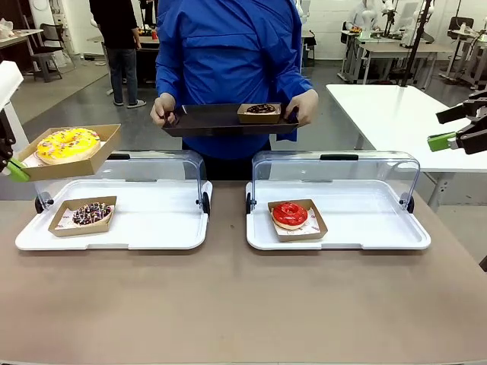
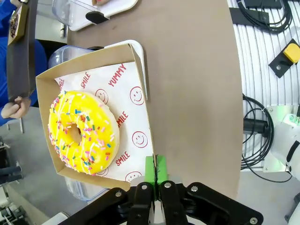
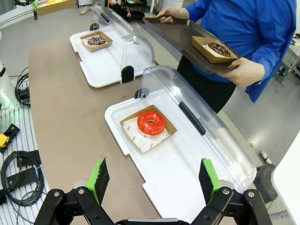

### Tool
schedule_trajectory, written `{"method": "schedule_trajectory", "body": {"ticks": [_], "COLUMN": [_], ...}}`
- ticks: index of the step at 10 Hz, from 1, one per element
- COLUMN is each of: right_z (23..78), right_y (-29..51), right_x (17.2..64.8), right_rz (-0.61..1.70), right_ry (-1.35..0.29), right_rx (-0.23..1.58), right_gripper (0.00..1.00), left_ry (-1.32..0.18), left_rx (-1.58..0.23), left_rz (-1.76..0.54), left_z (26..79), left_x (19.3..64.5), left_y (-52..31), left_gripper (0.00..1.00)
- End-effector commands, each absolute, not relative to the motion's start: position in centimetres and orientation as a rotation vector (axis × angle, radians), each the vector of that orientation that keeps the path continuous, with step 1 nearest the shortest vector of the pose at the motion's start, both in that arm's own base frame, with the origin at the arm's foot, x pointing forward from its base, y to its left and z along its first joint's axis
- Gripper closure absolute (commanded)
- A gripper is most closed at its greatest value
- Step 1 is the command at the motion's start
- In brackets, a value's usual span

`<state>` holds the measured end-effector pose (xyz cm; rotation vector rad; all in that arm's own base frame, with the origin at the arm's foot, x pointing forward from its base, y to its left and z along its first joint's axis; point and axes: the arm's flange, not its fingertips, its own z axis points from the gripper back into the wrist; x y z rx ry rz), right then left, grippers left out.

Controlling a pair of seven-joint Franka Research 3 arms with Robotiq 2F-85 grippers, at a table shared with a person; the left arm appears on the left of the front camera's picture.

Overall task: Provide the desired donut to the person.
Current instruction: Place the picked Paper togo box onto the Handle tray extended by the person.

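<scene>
Yellow donut (image 1: 67,144) in its box (image 2: 84,63): your left gripper (image 2: 156,171) is pinching the box edge, holding it aloft. Your right gripper (image 3: 153,173) is hanging open. Next you're needing a level carry to the person (image 1: 228,46) and their dark tray (image 1: 205,120).

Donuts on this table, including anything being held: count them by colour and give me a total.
Yellow donut: 1
Red donut: 1
Chocolate donuts: 2, sprinkled donut and far donut
Total: 4
</scene>
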<state>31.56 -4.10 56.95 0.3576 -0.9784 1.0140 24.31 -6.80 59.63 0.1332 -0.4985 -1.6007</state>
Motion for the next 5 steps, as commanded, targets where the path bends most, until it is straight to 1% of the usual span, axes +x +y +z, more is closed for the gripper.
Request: {"method": "schedule_trajectory", "body": {"ticks": [1,5], "right_z": [56.91,56.91], "right_y": [-4.07,-4.07], "right_x": [31.59,31.59], "right_rz": [1.016,1.016], "right_ry": [-0.987,-0.987], "right_rx": [0.37,0.37], "right_gripper": [0.0,0.0], "left_ry": [-0.504,-0.504], "left_rx": [0.135,0.135], "left_rz": [-1.588,-1.588], "left_z": [59.39,59.39], "left_x": [24.07,24.07], "left_y": [-6.77,-6.77], "left_gripper": [1.0,1.0]}}
